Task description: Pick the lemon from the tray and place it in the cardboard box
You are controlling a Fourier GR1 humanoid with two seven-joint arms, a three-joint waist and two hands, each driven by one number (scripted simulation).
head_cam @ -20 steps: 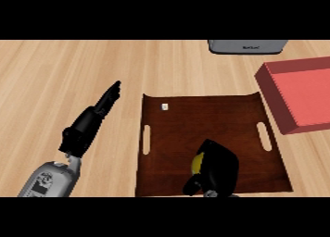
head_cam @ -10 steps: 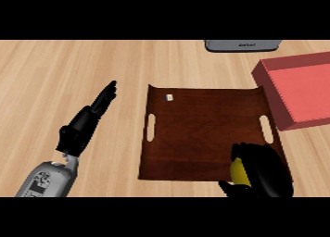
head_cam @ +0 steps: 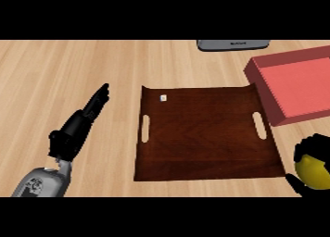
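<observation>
On the far left I have my left hand (head_cam: 77, 129) resting over the bare counter (head_cam: 31, 83), fingers straight and pressed together, holding nothing. Next comes the dark brown tray (head_cam: 202, 134), its floor bare apart from 1 small white tag. Past it, upper right, sits the red cardboard box (head_cam: 301, 88), open at the top. At the lower right edge my right hand (head_cam: 321, 149) curls its fingers round the lemon (head_cam: 317, 172), clear of the tray. I judge the fruit light, stiff-skinned and round, prone to rolling, so cupping its middle suits it best
</observation>
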